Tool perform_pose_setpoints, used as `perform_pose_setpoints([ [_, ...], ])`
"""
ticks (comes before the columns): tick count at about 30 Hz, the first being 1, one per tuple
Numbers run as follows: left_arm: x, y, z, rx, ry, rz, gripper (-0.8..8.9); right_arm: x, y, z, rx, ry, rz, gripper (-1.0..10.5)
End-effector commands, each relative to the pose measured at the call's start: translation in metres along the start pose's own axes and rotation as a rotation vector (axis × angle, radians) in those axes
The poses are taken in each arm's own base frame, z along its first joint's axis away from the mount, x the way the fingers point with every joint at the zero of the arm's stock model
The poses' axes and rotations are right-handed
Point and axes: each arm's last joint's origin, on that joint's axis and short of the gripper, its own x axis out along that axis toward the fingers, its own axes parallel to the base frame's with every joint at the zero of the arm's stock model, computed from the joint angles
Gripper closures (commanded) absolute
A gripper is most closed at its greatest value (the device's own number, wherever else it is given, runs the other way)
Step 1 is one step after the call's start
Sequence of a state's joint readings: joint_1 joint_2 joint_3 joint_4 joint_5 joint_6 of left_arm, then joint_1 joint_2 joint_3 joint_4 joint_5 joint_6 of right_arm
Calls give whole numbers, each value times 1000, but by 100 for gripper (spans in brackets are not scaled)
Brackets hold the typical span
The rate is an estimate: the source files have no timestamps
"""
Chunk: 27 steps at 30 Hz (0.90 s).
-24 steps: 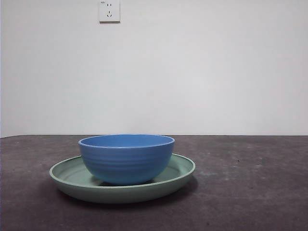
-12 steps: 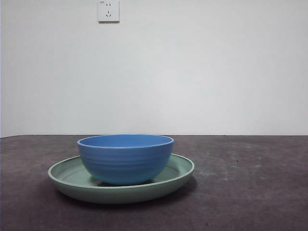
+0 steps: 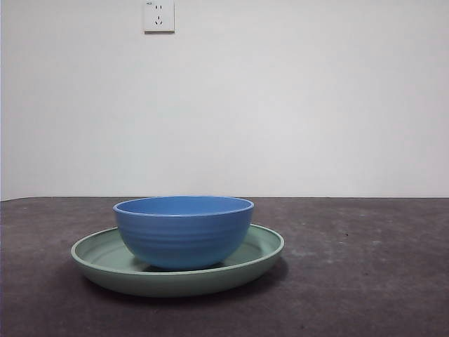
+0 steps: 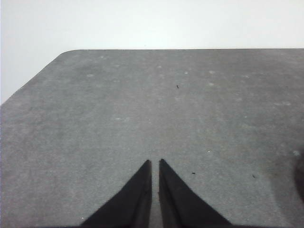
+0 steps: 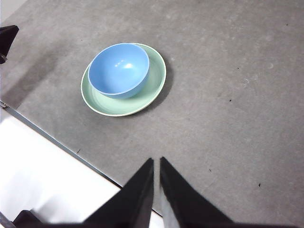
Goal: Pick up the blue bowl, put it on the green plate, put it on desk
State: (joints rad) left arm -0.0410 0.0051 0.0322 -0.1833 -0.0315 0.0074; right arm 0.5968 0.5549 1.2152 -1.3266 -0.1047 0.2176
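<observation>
The blue bowl stands upright inside the green plate, which lies flat on the desk. The right wrist view shows the bowl sitting off-centre in the plate, far from my right gripper, which is shut, empty and high above the desk. My left gripper is shut and empty over bare desk; neither bowl nor plate shows in its view. No gripper shows in the front view.
A white wall with a socket stands behind the desk. The desk's edge runs near the plate in the right wrist view. A dark tip shows at that view's border.
The bowl and plate stay in the same place in the front view. No gripper shows in any of these front frames.
</observation>
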Motion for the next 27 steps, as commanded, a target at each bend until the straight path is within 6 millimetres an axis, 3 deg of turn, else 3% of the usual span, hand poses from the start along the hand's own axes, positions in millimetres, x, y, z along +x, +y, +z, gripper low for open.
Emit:
perform_pose_setpoints([
  [1,2,0,-7,5,24,13,789,-3,1,3,-1,-20,11,930],
  [27,2,0,-7,5,24,13,789,3,0,2,4,-32,5,930],
])
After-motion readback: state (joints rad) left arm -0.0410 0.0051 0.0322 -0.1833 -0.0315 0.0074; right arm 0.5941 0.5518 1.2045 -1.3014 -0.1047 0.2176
